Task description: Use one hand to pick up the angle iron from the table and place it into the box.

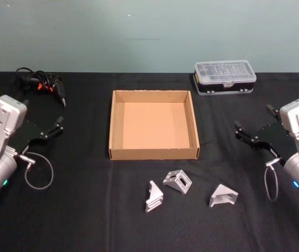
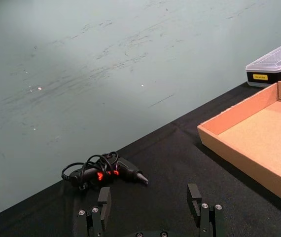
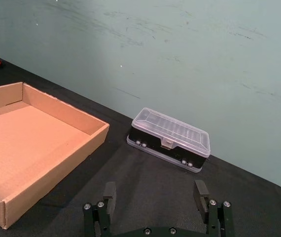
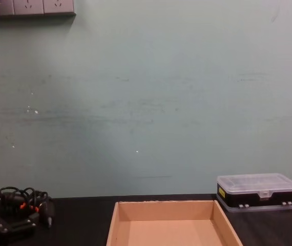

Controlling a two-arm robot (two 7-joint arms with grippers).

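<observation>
Three silver angle irons lie on the black table (image 1: 86,210) in front of the box: one (image 1: 153,196) on the left, one (image 1: 177,181) in the middle, one (image 1: 223,195) on the right. The tan cardboard box (image 1: 153,154) sits at the table's centre with nothing in it. My left gripper (image 1: 52,128) hovers open at the left, well away from the irons. My right gripper (image 1: 254,117) hovers open at the right, beyond the rightmost iron. In the wrist views the left gripper (image 2: 149,195) and the right gripper (image 3: 155,190) both hold nothing.
A black plastic case with a clear lid (image 1: 225,76) stands at the back right, behind the box. A black cable bundle with orange bits (image 1: 40,84) lies at the back left. A teal wall rises behind the table.
</observation>
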